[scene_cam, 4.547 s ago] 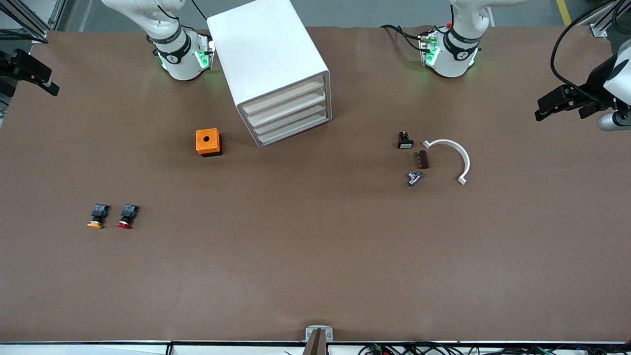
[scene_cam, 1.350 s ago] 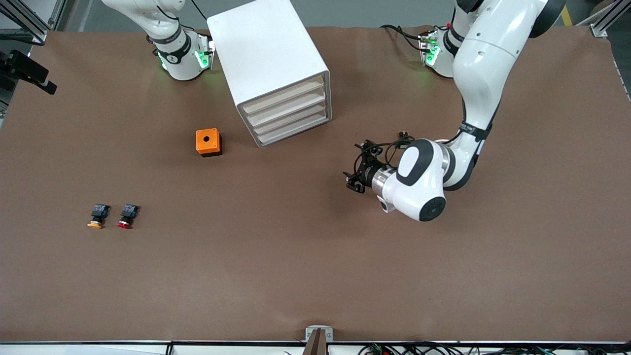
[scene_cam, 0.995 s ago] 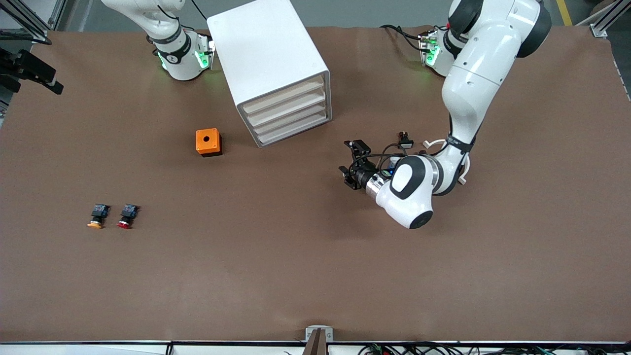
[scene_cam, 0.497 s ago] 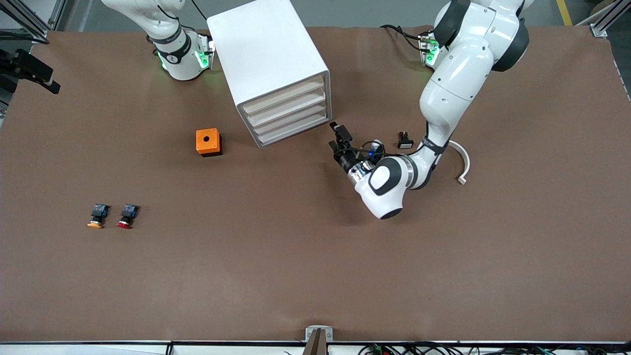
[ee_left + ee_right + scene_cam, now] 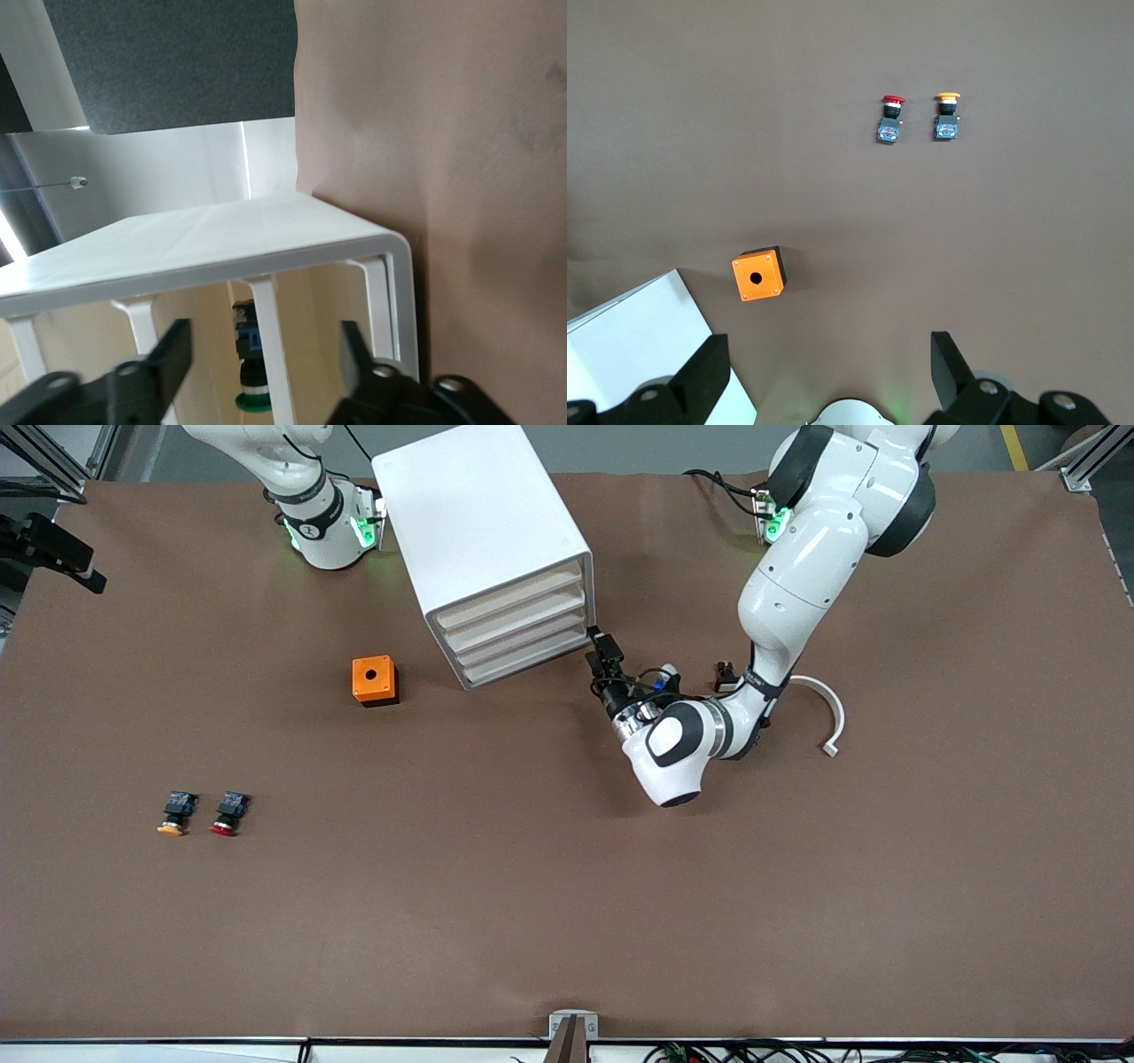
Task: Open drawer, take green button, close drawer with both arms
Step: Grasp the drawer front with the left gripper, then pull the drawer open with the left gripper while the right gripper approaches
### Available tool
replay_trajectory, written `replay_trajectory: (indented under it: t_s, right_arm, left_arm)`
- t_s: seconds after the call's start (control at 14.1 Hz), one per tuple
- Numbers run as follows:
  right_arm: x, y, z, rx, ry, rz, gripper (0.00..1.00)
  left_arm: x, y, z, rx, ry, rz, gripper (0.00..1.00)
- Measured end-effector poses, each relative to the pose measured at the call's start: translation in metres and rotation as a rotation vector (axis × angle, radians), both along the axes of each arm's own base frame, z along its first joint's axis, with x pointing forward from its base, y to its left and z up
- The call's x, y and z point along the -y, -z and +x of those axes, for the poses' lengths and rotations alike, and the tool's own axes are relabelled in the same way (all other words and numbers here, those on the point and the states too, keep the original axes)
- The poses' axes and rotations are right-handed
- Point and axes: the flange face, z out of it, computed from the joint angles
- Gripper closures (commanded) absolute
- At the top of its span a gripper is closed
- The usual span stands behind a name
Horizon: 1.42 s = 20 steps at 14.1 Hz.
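**Four drawers shut, left gripper at the bottom corner**

Largest first: the brown table [image 5: 496, 921] carries the white cabinet [image 5: 483, 531], set at an angle so its drawer fronts face the left arm's reach. I read that angle as the reason this arm takes the opening.

The left arm [image 5: 802, 558] reaches in from its base and bends low, bringing the left gripper [image 5: 600, 653] just beside the cabinet's lower corner, level with the lowest drawer [image 5: 532, 660]. All four drawers look closed. In the left wrist view its jaws stand apart, spanning the drawer front with nothing between them; no grip yet, I judge.

The right arm [image 5: 292, 478] waits at its base. The right gripper [image 5: 833, 372] hangs high at the table's edge, well away from the cabinet, jaws released and empty.

Orange box [image 5: 375, 680] sits beside the cabinet, toward the right arm's end. A white curved bracket [image 5: 824, 708] lies near the left arm's elbow.

Smallest: the green button [image 5: 252, 372] shows through the drawer front in the left wrist view, inside. Red button [image 5: 228, 812] and yellow button [image 5: 175, 813] lie side by side, well apart from the cabinet.
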Motion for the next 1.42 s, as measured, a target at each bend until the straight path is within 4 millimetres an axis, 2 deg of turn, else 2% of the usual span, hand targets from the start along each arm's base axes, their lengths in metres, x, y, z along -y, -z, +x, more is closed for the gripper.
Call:
replay_trajectory:
  t_s: [0.43,1.21,1.42]
  right_arm:
    - [0.0,-0.003,0.0,0.008,0.0,-0.001,0.0]
    - [0.002,-0.004,0.001,0.01,0.003,-0.002,0.0]
    - [0.005,-0.004,0.001,0.009,0.01,-0.002,0.0]
  left_arm:
    - [0.007,-0.001,-0.001,-0.03,-0.035,-0.026,0.5]
    - [0.043,0.009,-0.045,-0.052,0.051,-0.015,0.5]
    - [0.043,0.016,-0.056,-0.074,0.066,-0.001,0.64]
